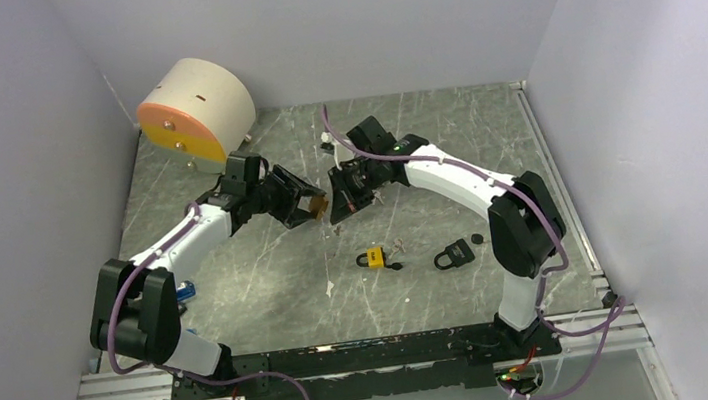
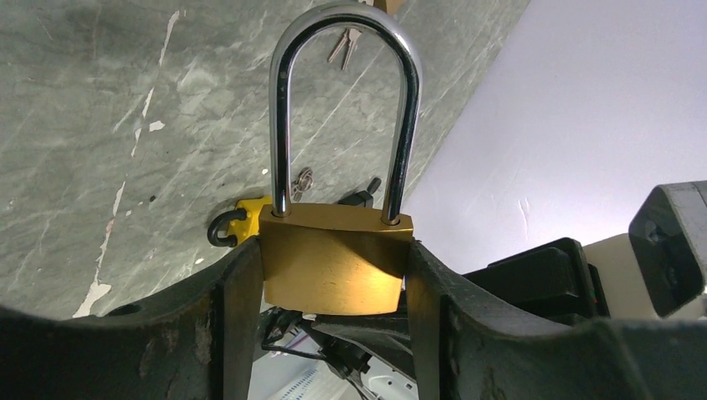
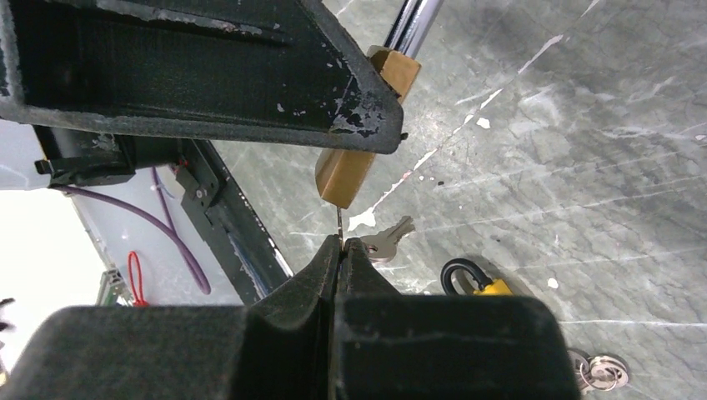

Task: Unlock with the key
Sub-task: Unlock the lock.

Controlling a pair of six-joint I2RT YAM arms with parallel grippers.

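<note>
My left gripper (image 1: 305,203) is shut on a brass padlock (image 2: 333,258), its fingers pressing the two sides of the body. The silver shackle (image 2: 346,100) points away from the wrist and sits seated in the body. My right gripper (image 3: 340,243) is shut on a thin key (image 3: 338,221), held edge-on. The blade reaches the underside of the brass padlock (image 3: 343,177); I cannot tell whether it is in the keyhole. A second key (image 3: 385,239) hangs beside the fingertips. Both grippers meet above the table's middle, right gripper (image 1: 342,196) facing the left.
A yellow padlock (image 1: 373,257) and a black padlock (image 1: 454,255) lie on the marble table (image 1: 238,274) in front of the arms. A key ring (image 3: 602,369) lies near the yellow padlock (image 3: 488,287). A cream and orange drum (image 1: 196,110) stands at the back left.
</note>
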